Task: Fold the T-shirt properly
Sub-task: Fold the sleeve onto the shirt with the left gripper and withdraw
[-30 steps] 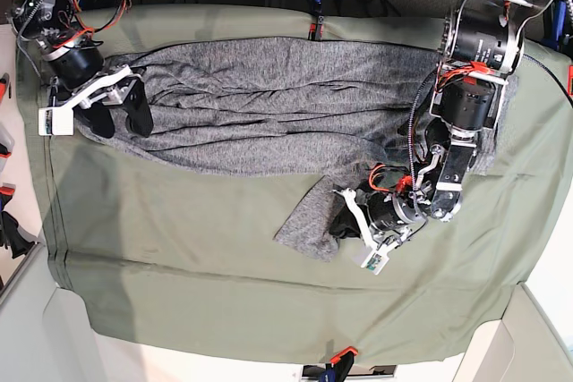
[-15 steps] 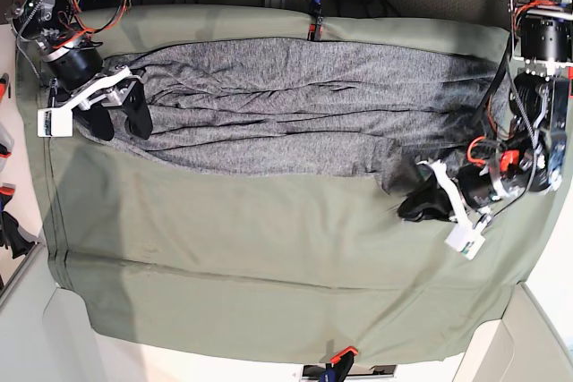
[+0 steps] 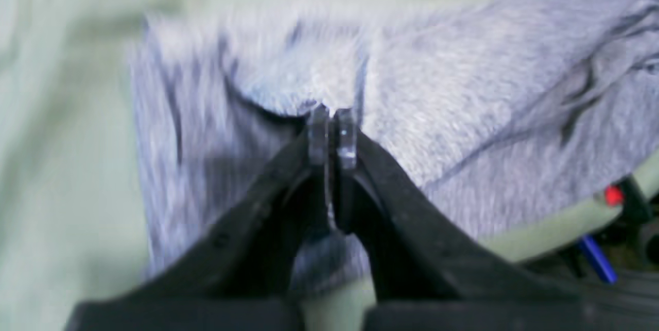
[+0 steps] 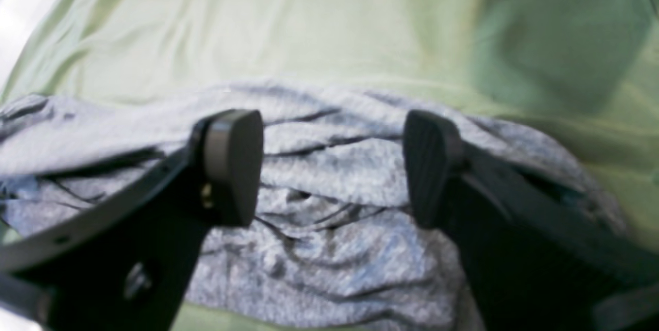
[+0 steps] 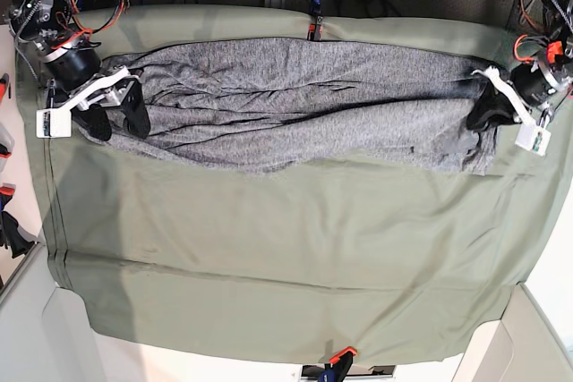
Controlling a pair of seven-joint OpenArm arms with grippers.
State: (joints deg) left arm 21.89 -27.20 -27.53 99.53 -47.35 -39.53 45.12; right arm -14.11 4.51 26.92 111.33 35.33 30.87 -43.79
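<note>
Left gripper (image 3: pixel 332 133) is clamped on the T-shirt (image 5: pixel 295 100) at its near end, the garment's long axis running across the olive-green sheet (image 5: pixel 286 257) to the right gripper (image 4: pixel 332 166), jaws spread empty above the far end.

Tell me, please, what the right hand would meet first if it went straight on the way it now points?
Most likely the T-shirt: the open right hand has wrinkled grey fabric directly between and beyond its fingers, though the gap to it is unclear.
</note>
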